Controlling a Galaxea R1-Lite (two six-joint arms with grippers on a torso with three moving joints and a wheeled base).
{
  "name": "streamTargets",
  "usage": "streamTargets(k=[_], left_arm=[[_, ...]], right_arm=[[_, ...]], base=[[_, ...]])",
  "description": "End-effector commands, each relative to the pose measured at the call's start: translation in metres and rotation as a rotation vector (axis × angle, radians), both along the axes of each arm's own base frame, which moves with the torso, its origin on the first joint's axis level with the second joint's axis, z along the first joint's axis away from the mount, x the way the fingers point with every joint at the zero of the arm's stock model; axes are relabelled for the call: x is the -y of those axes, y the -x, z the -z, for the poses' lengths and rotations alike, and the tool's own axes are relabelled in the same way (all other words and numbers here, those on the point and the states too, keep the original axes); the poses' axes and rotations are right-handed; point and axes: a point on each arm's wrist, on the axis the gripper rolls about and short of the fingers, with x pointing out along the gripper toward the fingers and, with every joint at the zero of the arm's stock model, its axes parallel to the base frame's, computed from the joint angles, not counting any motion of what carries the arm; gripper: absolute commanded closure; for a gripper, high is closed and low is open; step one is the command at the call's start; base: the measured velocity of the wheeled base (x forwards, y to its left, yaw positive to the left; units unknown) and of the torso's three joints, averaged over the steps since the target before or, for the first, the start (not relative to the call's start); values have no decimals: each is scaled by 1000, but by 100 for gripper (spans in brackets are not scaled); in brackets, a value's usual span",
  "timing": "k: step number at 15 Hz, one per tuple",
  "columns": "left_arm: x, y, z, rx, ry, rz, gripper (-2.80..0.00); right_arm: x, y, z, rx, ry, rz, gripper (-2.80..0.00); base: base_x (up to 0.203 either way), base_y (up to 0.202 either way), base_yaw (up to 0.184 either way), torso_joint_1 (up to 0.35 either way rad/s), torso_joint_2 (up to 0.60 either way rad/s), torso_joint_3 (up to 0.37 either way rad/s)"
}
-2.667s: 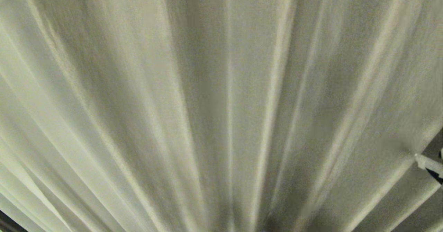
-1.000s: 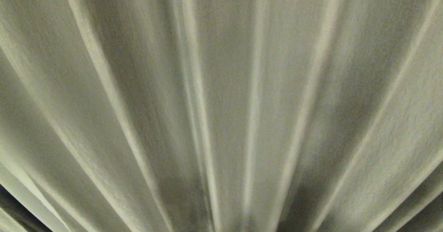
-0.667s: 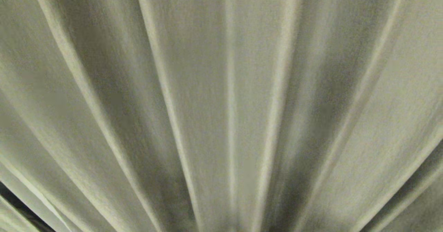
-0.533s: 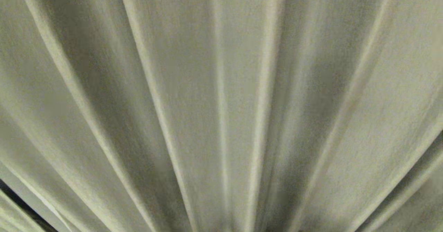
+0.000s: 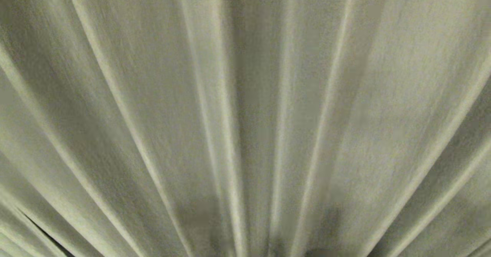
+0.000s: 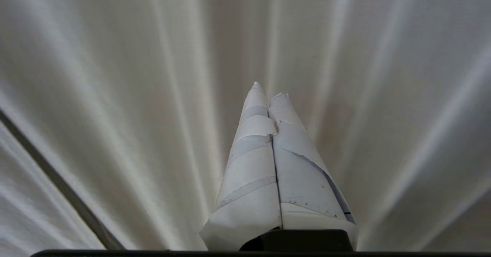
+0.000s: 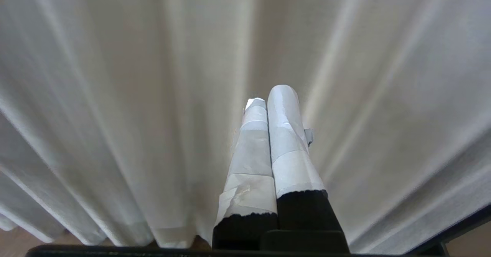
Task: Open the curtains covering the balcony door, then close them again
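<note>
While empty and pressed together, both hands (image 6: pixel 268 90) (image 7: pixel 268 96) before the curtains (image 5: pixel 245 96).

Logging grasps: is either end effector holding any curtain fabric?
Nothing held. The left end effector and right end effector are shut and empty before the curtains.

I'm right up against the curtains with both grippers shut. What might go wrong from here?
1. The curtains fill the head view, so the balcony door is hidden and only a dark gap between panels shows at the lower left; you would be steering almost blind.
2. The left gripper and right gripper are shut with no fabric between their fingers, so a sideways sweep may just slip over the pleats.
</note>
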Motion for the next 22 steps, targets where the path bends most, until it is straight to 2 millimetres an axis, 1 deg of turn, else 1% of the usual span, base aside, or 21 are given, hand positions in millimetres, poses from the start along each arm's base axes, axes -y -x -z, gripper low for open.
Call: streamTargets(k=[1,3,5,22], left_arm=[[0,0,0,0,4,-5,0],[0,0,0,0,8,-2,0],[0,0,0,0,8,-2,0],[0,0,0,0,-1,1,0]], right_arm=[[0,0,0,-2,1,0,0],[0,0,0,-2,1,0,0],[0,0,0,-2,1,0,0],[0,0,0,-2,1,0,0]], base=[[0,0,0,0,0,0],[2,30,-1,0,1,4],[2,143,-2,5,0,0],[0,194,0,3,2,2]])
